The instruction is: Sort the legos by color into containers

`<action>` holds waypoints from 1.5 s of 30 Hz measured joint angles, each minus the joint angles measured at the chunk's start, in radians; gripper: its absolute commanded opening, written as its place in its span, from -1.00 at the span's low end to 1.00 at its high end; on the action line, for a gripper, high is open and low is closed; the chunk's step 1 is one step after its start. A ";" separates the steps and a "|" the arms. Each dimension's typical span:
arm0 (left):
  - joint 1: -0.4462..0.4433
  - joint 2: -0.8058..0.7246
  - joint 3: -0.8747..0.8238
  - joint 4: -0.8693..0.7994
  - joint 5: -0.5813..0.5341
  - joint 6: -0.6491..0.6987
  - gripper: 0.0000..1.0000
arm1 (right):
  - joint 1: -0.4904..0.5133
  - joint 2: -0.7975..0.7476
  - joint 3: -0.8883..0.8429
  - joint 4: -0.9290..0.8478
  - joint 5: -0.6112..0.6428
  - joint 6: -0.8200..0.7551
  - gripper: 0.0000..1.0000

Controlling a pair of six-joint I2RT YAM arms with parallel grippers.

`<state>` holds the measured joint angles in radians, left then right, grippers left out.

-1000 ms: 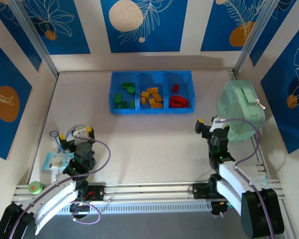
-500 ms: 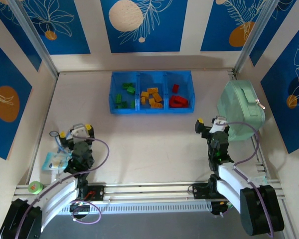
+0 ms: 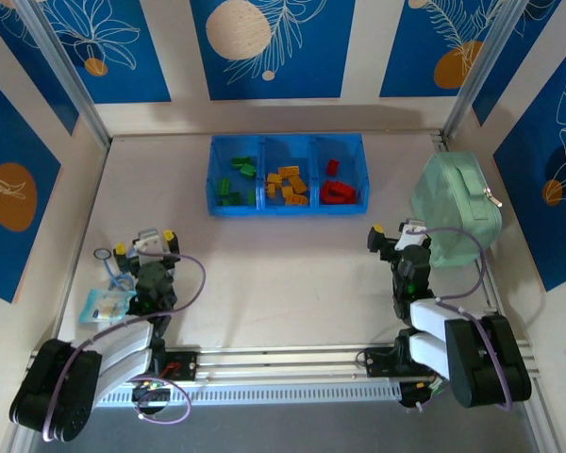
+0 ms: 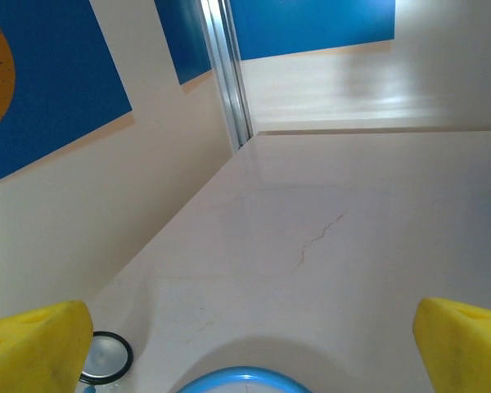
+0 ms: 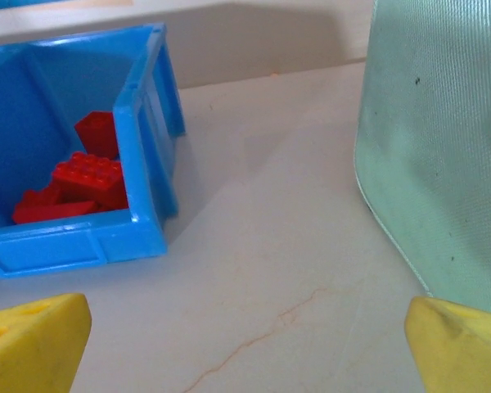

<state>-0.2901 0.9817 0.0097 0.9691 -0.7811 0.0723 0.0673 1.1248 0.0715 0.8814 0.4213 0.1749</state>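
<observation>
top external: left gripper [image 3: 144, 243] and right gripper [image 3: 396, 233] gape empty over the pale table [image 3: 283, 260].

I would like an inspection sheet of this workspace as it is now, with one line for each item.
Surface: pale table, with thin hairline cracks.
Job's things: blue tray at far middle; green bricks in the left section, orange bricks in the middle, red bricks in the right.
Clutter: mint-green case on the right; packet and ring by the left arm.
Grippers: left gripper and right gripper, jaws open, holding nothing.
Cables: a purple cable loops at each arm.
Surroundings: walls with blue panels; metal rail at the near edge.
</observation>
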 measured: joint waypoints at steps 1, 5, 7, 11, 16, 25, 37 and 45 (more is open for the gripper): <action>0.008 0.019 0.000 0.019 0.007 -0.004 1.00 | -0.008 0.017 0.003 0.013 -0.004 0.000 0.98; 0.022 0.100 -0.001 0.097 0.029 -0.013 1.00 | -0.034 0.048 0.011 0.048 -0.026 0.013 0.98; 0.024 0.143 -0.001 0.135 0.039 -0.013 1.00 | -0.046 0.057 0.018 0.054 -0.038 0.017 0.98; 0.031 0.221 -0.001 0.204 0.053 -0.013 1.00 | -0.066 0.127 0.031 0.126 -0.061 0.027 0.98; 0.047 0.327 -0.001 0.304 0.074 -0.013 1.00 | -0.072 0.363 0.065 0.261 -0.119 0.018 0.98; 0.059 0.396 0.022 0.373 0.116 -0.013 1.00 | -0.055 0.396 0.145 0.259 -0.165 -0.003 0.98; 0.131 0.514 0.070 0.389 0.249 -0.082 1.00 | -0.055 0.396 0.181 0.180 -0.184 -0.012 0.98; 0.131 0.537 0.087 0.394 0.364 -0.058 1.00 | -0.040 0.396 0.265 0.070 -0.185 -0.035 0.98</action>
<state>-0.1589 1.5188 0.0967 1.3636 -0.4175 0.0147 0.0273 1.5208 0.3367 0.9512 0.2359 0.1394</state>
